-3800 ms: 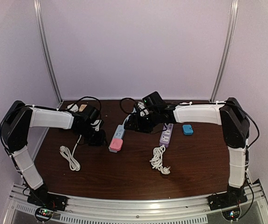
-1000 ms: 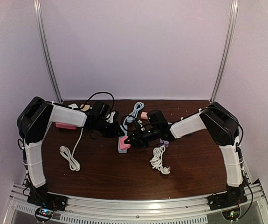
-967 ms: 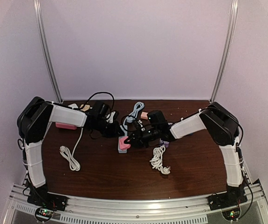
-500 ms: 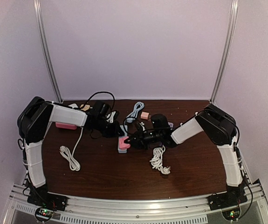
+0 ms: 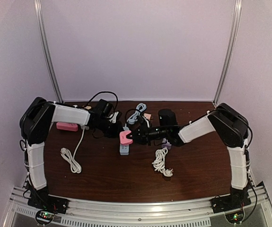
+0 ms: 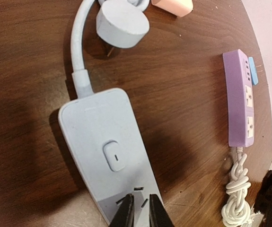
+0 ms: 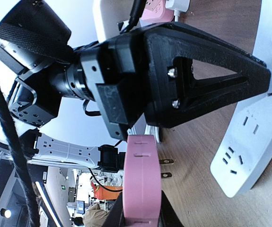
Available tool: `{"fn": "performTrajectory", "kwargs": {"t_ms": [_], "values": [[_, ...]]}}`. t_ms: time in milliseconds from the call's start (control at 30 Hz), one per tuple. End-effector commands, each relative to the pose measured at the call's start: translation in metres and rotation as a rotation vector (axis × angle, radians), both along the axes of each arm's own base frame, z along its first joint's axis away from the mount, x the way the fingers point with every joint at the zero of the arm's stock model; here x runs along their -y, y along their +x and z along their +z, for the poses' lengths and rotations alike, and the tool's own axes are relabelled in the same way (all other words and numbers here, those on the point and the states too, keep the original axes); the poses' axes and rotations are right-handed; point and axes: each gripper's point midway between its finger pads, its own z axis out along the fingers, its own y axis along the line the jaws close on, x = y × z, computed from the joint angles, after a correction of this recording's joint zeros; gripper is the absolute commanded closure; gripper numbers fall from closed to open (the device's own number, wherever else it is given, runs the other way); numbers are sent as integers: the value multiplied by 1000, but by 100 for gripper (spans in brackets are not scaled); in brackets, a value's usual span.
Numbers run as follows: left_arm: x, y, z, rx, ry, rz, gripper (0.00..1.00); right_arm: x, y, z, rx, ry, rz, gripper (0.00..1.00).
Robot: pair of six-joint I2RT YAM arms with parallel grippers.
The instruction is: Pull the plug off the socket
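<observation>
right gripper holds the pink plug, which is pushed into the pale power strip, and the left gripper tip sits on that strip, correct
One thing is off: the pink plug is out of the pale power strip. The right wrist view shows its two prongs bare, clear of it. The right gripper does hold it, and the left gripper tip sits on the strip.
</observation>
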Motion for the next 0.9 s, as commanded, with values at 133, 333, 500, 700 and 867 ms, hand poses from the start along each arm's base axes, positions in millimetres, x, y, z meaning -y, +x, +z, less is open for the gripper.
{"fn": "performTrajectory", "kwargs": {"t_ms": [133, 333, 500, 700, 867], "values": [[-9, 5, -12, -48, 140, -24, 82, 42, 21, 17, 190, -218, -118, 100], [12, 36, 52, 81, 71, -41, 77, 92, 54, 16, 279, -475, -265, 100], [15, 42, 95, 155, 35, -44, 72, 145, 94, 22, 359, -775, -421, 100], [0, 30, 116, 191, 54, -30, 68, 239, 136, 23, 429, -1253, -600, 100], [-15, 16, 122, 203, 83, -14, 67, 302, 162, 17, 430, -1527, -665, 100]]}}
